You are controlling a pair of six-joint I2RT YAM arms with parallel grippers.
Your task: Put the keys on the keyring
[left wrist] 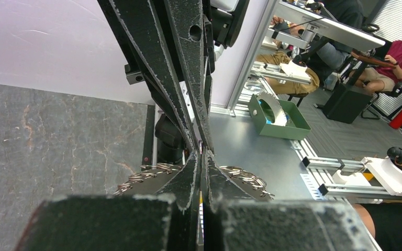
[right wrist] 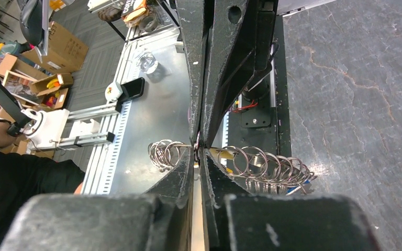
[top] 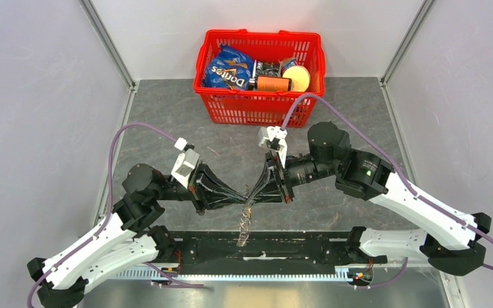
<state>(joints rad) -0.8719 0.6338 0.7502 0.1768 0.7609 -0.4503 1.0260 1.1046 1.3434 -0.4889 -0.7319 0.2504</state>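
Observation:
My two grippers meet tip to tip above the table's near edge. The left gripper (top: 244, 197) (left wrist: 203, 154) is shut, its fingers pressed together where the keyring (left wrist: 146, 175) crosses them, and a thin yellow sliver shows in the slit. The right gripper (top: 255, 196) (right wrist: 198, 151) has its tips pinched on a wire loop of the keyring (right wrist: 272, 167), leaving a narrow gap further back. The keyring (top: 244, 224), a coil of many metal loops, hangs down from the tips. A yellow key (right wrist: 223, 153) sits beside the tips, and a blue key (right wrist: 294, 189) peeks out at the coil's far end.
A red basket (top: 260, 106) with snack packets stands at the back centre of the grey stone table (top: 167, 115). A black rail (top: 295, 247) runs along the near edge under the hanging ring. Grey walls close in on both sides.

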